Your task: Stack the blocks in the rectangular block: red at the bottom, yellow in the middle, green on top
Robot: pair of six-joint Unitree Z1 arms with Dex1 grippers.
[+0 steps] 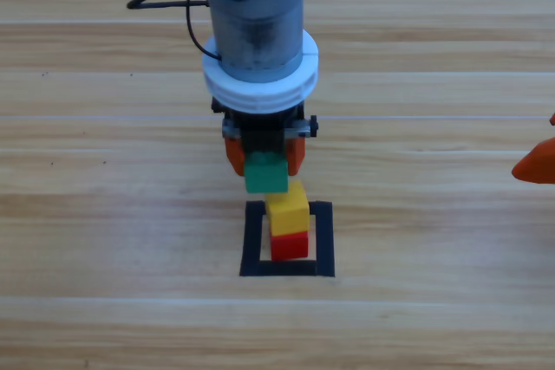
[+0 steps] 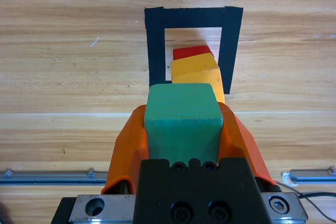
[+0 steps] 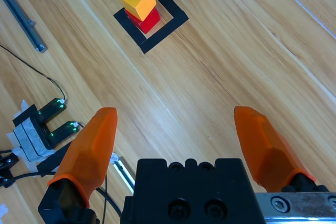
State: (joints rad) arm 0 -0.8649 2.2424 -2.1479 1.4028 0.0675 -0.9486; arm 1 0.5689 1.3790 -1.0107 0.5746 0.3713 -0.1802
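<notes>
Clamped on either side of the small matte teal-green cube [image 2: 183,121], the two orange fingers of the left gripper [image 2: 183,129] carry it above the wooden tabletop [image 1: 104,214], near the stack and not yet over it. Just beyond, the small matte yellow cube [image 2: 198,73] sits on the small matte red cube [image 2: 191,52], both inside the nearly square outline of black tape [image 2: 155,45]. Well off to the side, the right gripper [image 3: 176,145] waits with its fingers wide apart and holding nothing.

Judging from these views, the main risk is the approach: if the green cube travels forward too low, its edge could strike the yellow cube and push it off the red one. A release off-centre could likewise tip the top cube over.

From the left wrist view the yellow cube looks turned a little on the red one, though the steep angle makes that uncertain; the high view instead shows the sideways offset between the green cube and the stack. The high view and the right wrist view both show the stack's full height from the side.
</notes>
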